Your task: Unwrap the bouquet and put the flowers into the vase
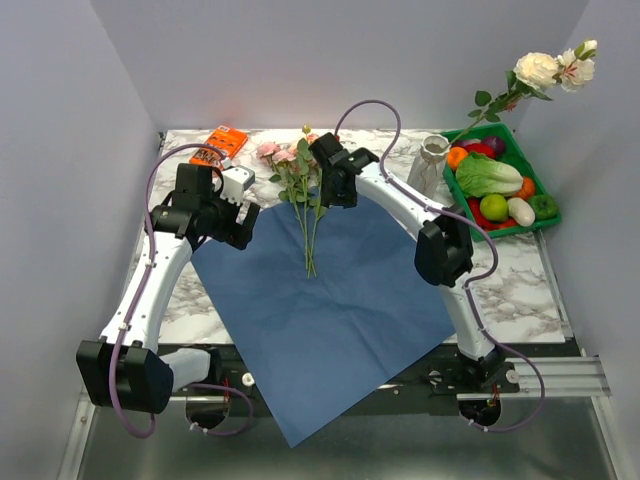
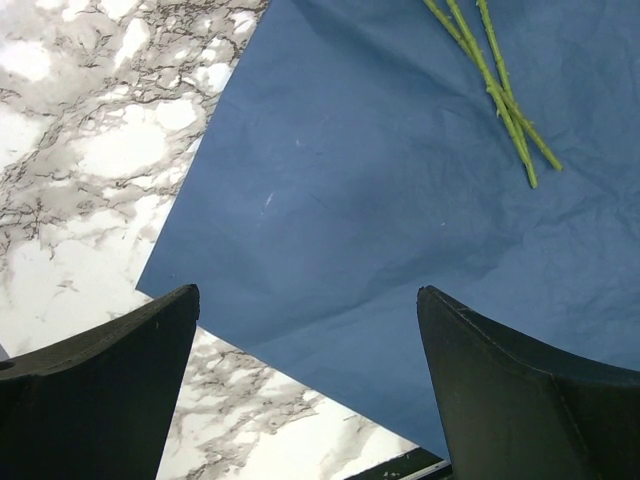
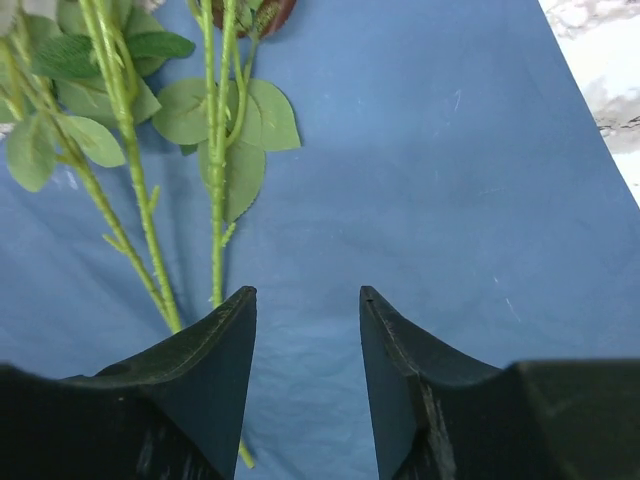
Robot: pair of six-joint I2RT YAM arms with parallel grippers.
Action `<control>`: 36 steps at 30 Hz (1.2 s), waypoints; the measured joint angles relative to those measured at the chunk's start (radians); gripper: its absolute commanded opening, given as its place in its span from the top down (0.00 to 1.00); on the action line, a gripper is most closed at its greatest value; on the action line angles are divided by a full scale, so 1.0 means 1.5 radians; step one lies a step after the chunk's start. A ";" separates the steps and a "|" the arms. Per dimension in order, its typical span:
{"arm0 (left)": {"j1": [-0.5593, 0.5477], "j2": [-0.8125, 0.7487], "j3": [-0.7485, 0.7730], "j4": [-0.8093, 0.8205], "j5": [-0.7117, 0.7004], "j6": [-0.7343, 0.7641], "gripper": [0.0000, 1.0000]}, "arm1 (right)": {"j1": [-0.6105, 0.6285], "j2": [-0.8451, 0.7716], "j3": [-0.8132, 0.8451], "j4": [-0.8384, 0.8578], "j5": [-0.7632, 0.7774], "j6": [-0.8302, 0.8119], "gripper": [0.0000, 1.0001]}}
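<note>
Wrap: blue paper [image 1: 330, 320] lies flat and open on the table [image 1: 520, 290], unwrapping looks done.
Flowers: stems [image 1: 308, 225] on the paper's far edge, pink heads [image 1: 283, 155] toward the back wall.
R claw [image 3: 305, 330]: jaws part-way apart, nothing between them; stems pass just by its left finger.
L claw [image 2: 305, 330]: wide apart, empty, hovering over the paper's left corner.
Vase [image 1: 432, 160]: upright at far right, next to the green tray [image 1: 545, 205], one stem already in it.
Tip: shift R claw left so stems sit centred betw fingers, close mid-stem below the leaves, lift straight, then aim ends at the narrow neck.
Risk: thin stems may slip or fan out.
</note>
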 measured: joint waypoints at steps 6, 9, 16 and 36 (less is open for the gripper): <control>0.000 -0.004 0.000 0.000 0.012 0.000 0.01 | 0.003 0.012 0.037 -0.022 0.000 0.011 0.47; 0.000 -0.010 0.000 0.000 0.015 0.000 0.01 | 0.011 0.023 0.042 -0.022 -0.001 0.012 0.47; 0.000 -0.024 0.000 0.000 0.020 0.000 0.01 | 0.041 0.065 0.065 -0.021 -0.026 0.024 0.48; 0.000 -0.066 -0.002 0.000 0.039 0.000 0.01 | 0.070 0.128 0.075 -0.036 -0.062 0.070 0.72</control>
